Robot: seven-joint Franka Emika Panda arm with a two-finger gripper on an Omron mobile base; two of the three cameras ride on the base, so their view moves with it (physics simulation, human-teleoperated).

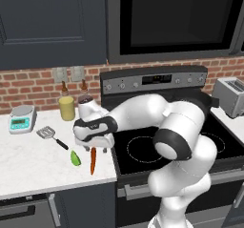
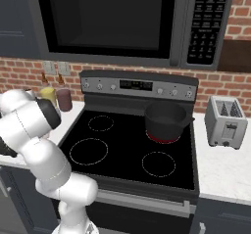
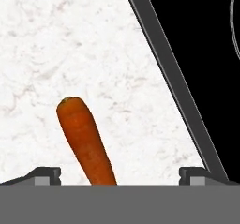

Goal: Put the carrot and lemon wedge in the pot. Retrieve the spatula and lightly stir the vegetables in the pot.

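One pot [image 2: 165, 120] sits on the stove's back right burner, at two o'clock from the counter [image 1: 33, 160] where the arm works. The gripper [image 1: 93, 147] hangs over the carrot [image 1: 93, 160], jaws apart, fingertips [image 3: 47, 174] either side of its thicker part. The lemon wedge [image 1: 76, 158] lies just beside, at nine o'clock. Closing on the narrow end instead could squeeze the carrot out, rolling it toward the counter edge.
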